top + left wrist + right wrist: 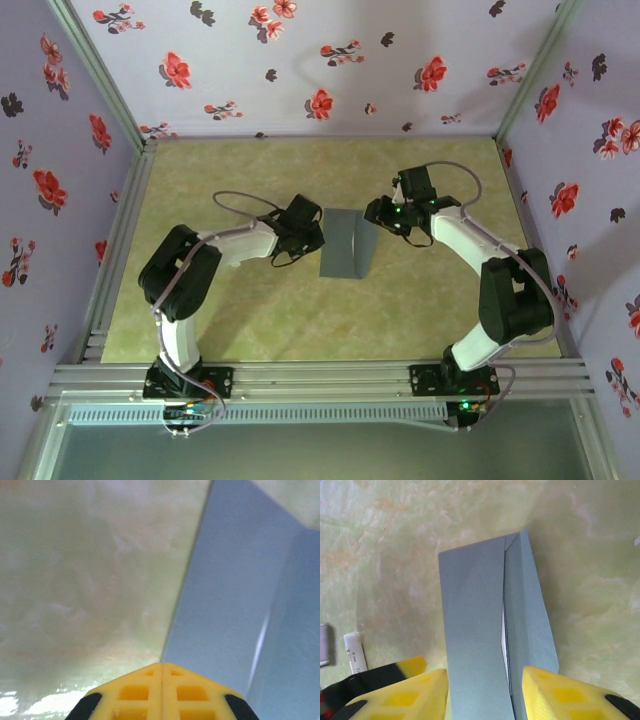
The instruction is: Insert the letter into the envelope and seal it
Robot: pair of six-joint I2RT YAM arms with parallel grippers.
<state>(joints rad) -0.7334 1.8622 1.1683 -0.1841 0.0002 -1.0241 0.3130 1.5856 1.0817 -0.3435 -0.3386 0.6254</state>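
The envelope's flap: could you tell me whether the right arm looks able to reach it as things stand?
Probably yes: the right tool stands open close over the envelope, and nothing covers the flap before it.

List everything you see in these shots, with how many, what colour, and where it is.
envelope: one, slate grey, mid-table between the two grippers, flap not flat
letter: one, white sliver showing under the envelope's flap
stick: one, small, white, on the table beside the envelope
table: one, marbled yellow-green
walls: three, lilac with red and dark flowers, around the table
arms: two, white and black, reaching in from the near edge
left gripper: one, yellow fingers, shut, at the envelope's edge
right gripper: one, yellow fingers, open over the envelope's end
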